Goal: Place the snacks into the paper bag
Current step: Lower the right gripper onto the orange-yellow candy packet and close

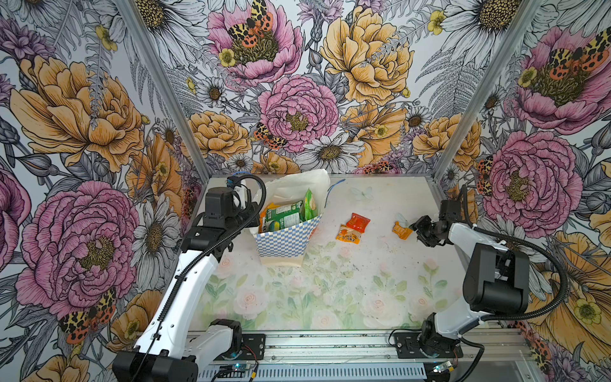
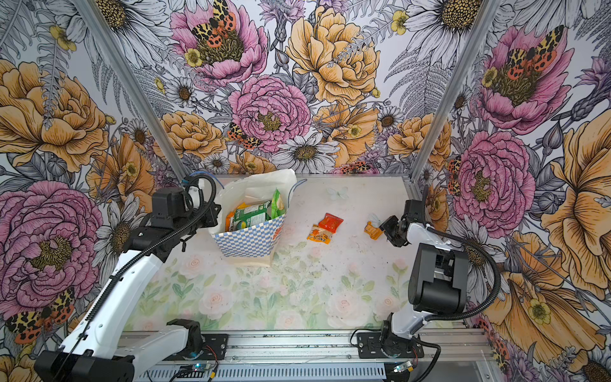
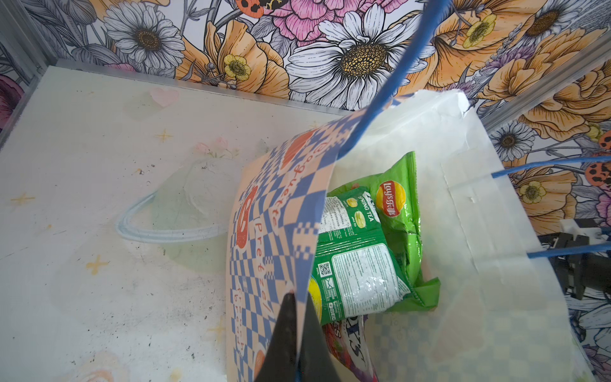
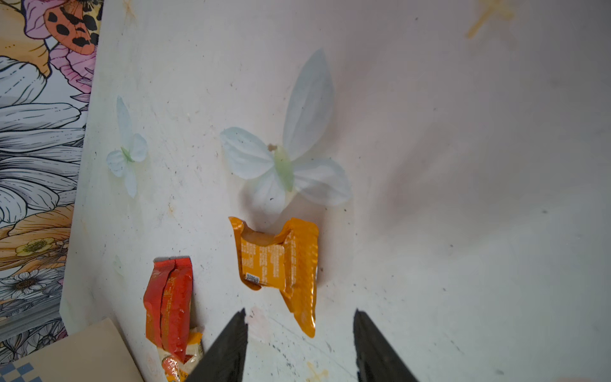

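Nearest the front of the flower-printed desk (image 1: 330,297), left of centre, the paper bag (image 1: 286,243) stands upright and open, its blue-checkered panel facing forward. The left claw (image 3: 295,297) is clamped on the bag's left wall at the rim, the paper pinched between its two dark fingers. Inside the bag lie a green-white pack (image 3: 358,274), a bright green bag (image 3: 398,201) on edge against it, part of a purple pack (image 3: 352,350) lower down, and a yellow-orange packet (image 1: 266,214) at the left side. A little farther back and to the right, out on the desk, an orange-white packet (image 1: 347,235) lies flat with a red sachet (image 1: 358,221) overlapping its far end. Further right lies an orange sachet (image 4: 281,264), well apart from the bag. The right claw (image 4: 301,313) is just beside it, jaws apart and holding nothing; one corner of the sachet points into the gap. Farthest back, the bag's cream rear wall rises and a blue cord handle (image 1: 334,188) hangs beside it.
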